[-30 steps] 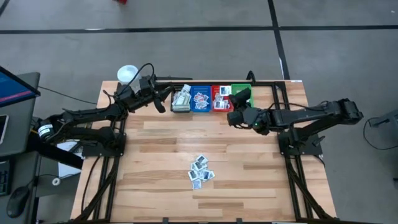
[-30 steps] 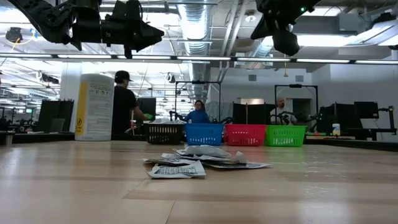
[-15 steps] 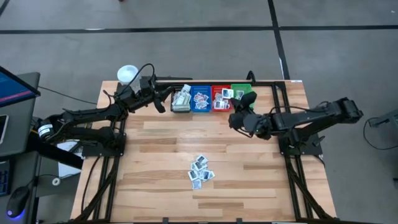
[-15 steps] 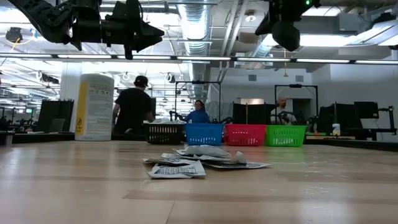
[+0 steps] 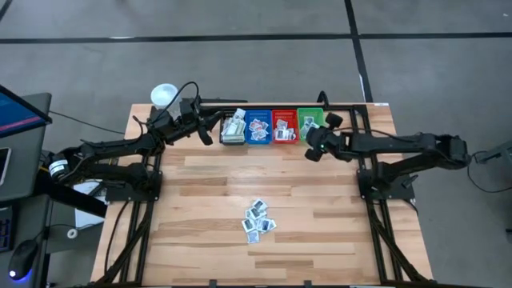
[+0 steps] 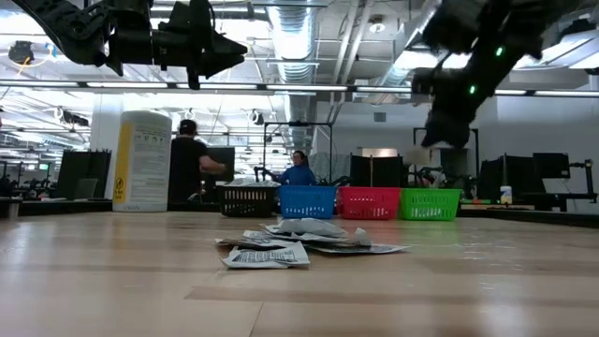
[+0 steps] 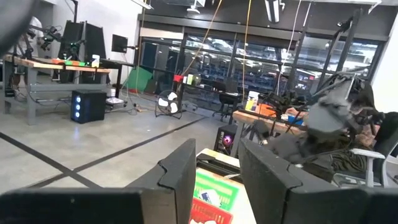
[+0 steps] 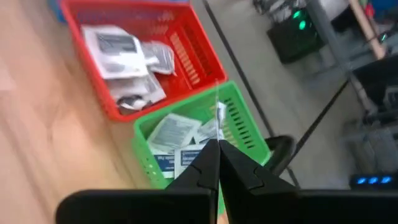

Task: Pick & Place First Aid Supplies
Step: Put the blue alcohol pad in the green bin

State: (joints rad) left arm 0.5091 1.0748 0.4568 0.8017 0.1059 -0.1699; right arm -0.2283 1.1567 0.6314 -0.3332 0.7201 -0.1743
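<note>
A loose pile of first aid packets lies flat on the wooden table toward its near edge, also visible in the low view. At the far edge stand a black bin, a blue bin, a red bin and a green bin, each with packets inside. My right gripper hangs just on the near side of the green bin, shut on a thin white packet. My left gripper stands open and level beside the black bin, with nothing between its fingers. My right gripper pinches a packet between its two fingertips; the packet shows edge-on as a thin white strip. The fingers slant downward toward the green bin. The packet sticks out ahead of the fingertips, lifted clear above the bin.
A white tub with a yellow label stands at the far left corner. Bare wood lies between the bins and the pile. People move about in the room beyond the table.
My right gripper has sunk from high above the bins, drifted toward the table's right edge and rolled about its own axis, staying shut. It now hangs lower, by the green bin.
</note>
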